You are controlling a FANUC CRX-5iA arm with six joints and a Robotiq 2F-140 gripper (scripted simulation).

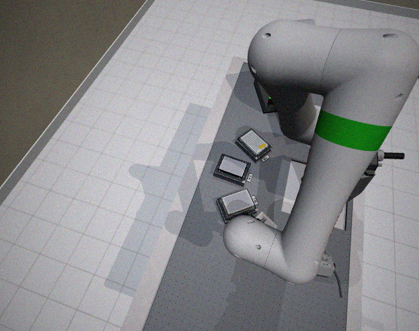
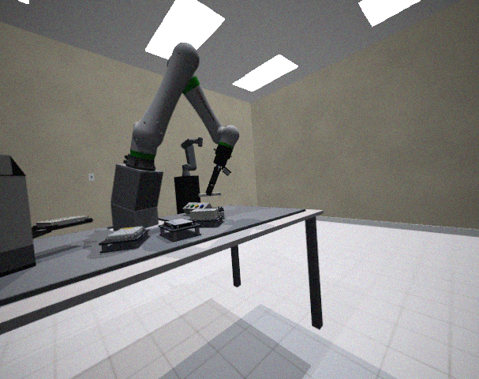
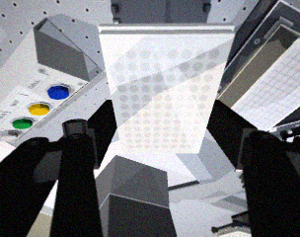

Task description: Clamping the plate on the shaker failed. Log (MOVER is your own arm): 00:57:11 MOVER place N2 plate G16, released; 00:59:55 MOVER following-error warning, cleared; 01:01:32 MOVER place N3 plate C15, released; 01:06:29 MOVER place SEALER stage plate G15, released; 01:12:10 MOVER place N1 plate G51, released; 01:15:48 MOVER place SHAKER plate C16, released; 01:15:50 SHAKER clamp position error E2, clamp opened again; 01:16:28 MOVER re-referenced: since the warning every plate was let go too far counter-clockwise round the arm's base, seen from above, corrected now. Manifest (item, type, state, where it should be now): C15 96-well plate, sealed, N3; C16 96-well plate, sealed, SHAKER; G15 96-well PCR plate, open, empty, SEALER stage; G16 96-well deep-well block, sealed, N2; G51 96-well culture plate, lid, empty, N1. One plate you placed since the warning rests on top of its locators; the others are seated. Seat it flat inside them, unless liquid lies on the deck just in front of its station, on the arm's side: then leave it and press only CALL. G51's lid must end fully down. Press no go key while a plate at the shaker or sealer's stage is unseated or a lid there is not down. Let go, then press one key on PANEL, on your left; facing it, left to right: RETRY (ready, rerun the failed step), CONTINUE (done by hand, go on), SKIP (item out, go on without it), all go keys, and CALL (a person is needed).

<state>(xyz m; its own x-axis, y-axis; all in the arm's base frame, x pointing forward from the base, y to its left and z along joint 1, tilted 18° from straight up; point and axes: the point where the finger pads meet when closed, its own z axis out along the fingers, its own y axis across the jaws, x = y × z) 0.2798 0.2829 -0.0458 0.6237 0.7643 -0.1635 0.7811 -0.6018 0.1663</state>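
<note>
Lid (image 3: 162, 94) gripped in jaws, held above deck; arm (image 1: 330, 149) hides stn below.

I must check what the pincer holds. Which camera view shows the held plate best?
The wrist view: the pale plate fills the frame between the dark fingers, its round well pattern visible. The exterior view shows it only as a thin sliver under the pincer. In the top view the arm hides it.

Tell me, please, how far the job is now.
Done: a thin translucent lid is lifted, clamped in the gripper. In hand: it hangs in the air beside the key panel. Left: set it fully down on its plate, let go, then press one key.
</note>
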